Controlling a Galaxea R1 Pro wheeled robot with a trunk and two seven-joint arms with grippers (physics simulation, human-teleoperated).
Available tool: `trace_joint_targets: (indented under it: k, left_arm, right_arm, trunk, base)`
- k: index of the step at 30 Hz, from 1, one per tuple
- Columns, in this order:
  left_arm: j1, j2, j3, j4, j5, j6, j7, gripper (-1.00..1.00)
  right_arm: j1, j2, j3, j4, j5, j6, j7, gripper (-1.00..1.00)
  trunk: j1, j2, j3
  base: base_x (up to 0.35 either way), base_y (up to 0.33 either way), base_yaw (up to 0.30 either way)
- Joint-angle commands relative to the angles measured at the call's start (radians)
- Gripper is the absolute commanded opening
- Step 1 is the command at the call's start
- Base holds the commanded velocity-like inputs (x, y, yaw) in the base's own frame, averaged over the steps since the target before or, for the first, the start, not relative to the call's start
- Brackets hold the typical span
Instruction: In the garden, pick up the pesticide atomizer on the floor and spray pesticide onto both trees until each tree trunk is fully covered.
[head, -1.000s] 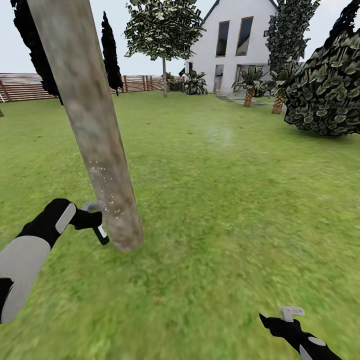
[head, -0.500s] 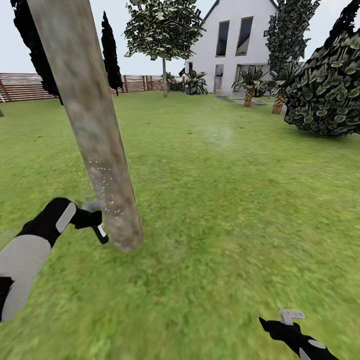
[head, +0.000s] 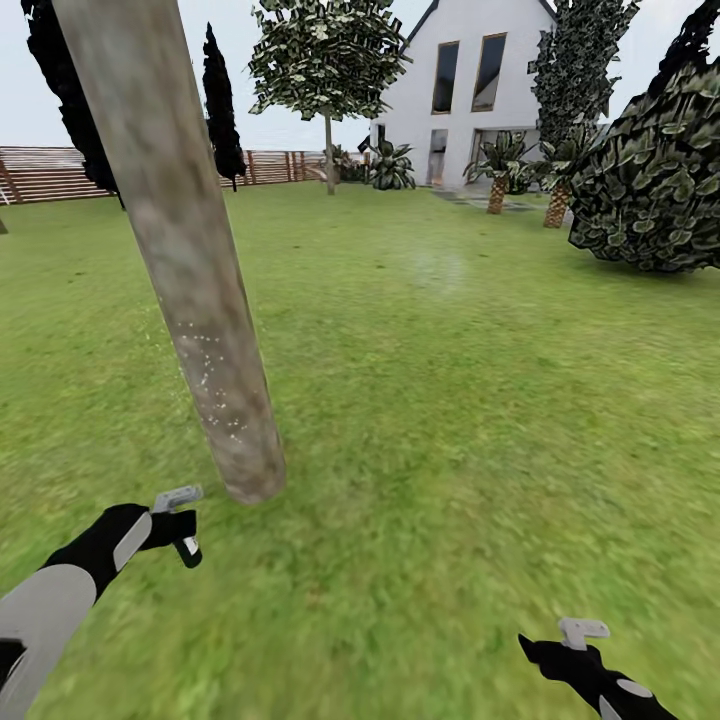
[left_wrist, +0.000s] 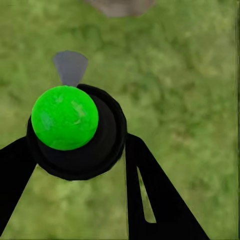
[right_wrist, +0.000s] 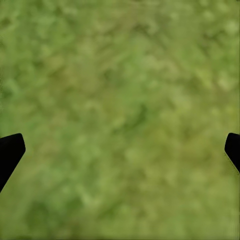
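A thick, leaning, mottled grey-brown tree trunk (head: 190, 270) rises from the garden lawn at the left, and its base (left_wrist: 120, 6) also shows in the left wrist view. Fine pale pesticide specks (head: 215, 390) dot its lower part. My left gripper (head: 175, 528) is shut on the pesticide atomizer (head: 188, 548), a small dark bottle with a white label, held low and a little short of the trunk's base. From the left wrist view I see the bottle's green spot (left_wrist: 65, 117) end-on between the black fingers (left_wrist: 145, 180). My right gripper (head: 535, 645) hangs open over bare grass at the lower right.
A big dark bush (head: 655, 170) stands at the right. Short palms (head: 497, 175) and a white house (head: 470, 90) lie far ahead. A slim tree (head: 328, 60) and a brown slatted fence (head: 60, 172) edge the lawn at the back. Open grass (head: 450, 400) spreads right of the trunk.
My left gripper, with the atomizer in it, has pulled away from the trunk's side, down and toward me. The right arm has barely moved. The view is unchanged.
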Motion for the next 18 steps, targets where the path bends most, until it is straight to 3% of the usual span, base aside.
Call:
trace_joint_targets:
  k: [1, 3, 7, 15, 18]
  left_arm:
    - [0.0, -0.001, 0.0, 0.0, 0.001, -0.003, -0.002, -1.0]
    - [0.001, -0.005, -0.001, 0.001, -0.002, -0.004, -0.003, -1.0]
    - [0.001, -0.047, -0.001, 0.001, -0.011, -0.005, 0.007, -1.0]
    - [0.001, -0.073, -0.001, 0.001, -0.015, -0.006, 0.008, -1.0]
    - [0.001, -0.074, -0.001, 0.001, -0.013, -0.005, 0.003, -1.0]
  right_arm:
    - [0.0, 0.001, -0.001, 0.0, -0.001, -0.001, 0.0, 1.0]
    - [0.0, 0.0, -0.002, 0.0, -0.002, -0.001, 0.0, 1.0]
    - [0.0, -0.002, -0.004, 0.0, -0.003, -0.002, 0.0, 1.0]
    - [0.0, -0.004, -0.005, -0.001, -0.003, -0.002, 0.0, 1.0]
    - [0.0, -0.004, -0.005, -0.002, -0.003, -0.002, 0.0, 1.0]
  trunk:
    - [0.0, 0.0, 0.0]
    - [0.0, 0.0, 0.0]
    - [0.0, 0.0, 0.0]
    - [0.0, 0.0, 0.0]
    - [0.0, 0.0, 0.0]
  base:
    - [0.15, -0.177, 0.068]
    - [0.173, -0.201, 0.182]
    - [0.203, -0.214, 0.263]
    - [0.212, -0.216, 0.27]
    - [0.169, -0.233, 0.056]
